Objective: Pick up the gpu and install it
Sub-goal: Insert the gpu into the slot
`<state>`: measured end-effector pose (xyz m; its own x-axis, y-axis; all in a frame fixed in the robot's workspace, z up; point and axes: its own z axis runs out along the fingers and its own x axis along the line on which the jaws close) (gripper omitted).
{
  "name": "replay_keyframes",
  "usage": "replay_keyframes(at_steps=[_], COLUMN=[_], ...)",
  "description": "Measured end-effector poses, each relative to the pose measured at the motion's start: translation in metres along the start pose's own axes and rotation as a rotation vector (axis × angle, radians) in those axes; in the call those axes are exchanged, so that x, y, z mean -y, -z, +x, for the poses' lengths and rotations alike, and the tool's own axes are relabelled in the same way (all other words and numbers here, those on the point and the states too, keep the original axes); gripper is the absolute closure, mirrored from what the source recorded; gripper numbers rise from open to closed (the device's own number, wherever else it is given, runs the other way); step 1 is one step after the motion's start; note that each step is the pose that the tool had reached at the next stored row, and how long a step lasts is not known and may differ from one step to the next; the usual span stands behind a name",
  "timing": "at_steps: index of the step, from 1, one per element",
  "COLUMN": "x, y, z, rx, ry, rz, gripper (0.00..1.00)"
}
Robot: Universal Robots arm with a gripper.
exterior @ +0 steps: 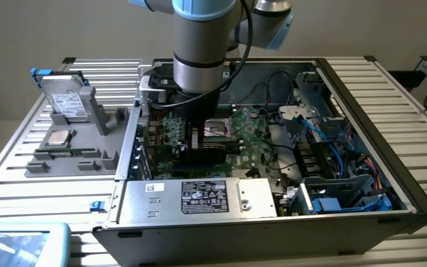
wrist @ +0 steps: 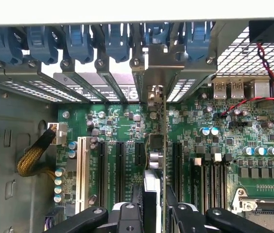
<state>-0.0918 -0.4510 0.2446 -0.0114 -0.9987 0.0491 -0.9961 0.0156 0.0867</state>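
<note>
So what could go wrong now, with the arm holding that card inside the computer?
The gpu, clamped edge-on in the gripper, stands among narrow black slots. If it is slightly off, it might press on the motherboard's small parts instead. Its silver bracket sits close to the metal slot covers at the case wall and could snag there.

gpu (wrist: 156,145) upright, edge-down over mobo (wrist: 122,124) PCIe slot.
</note>
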Motion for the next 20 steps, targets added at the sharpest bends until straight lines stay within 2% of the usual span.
replay_keyframes(at_steps=[4, 20], x=[-0.0005, -0.0022], y=[-0.0002, 0.0000], z=[0.0001, -0.0008], rx=[0.0019, 0.0012], ry=[0.000, 0.000], rz=[0.0002, 0.0016], gripper=[0.72, 0.72])
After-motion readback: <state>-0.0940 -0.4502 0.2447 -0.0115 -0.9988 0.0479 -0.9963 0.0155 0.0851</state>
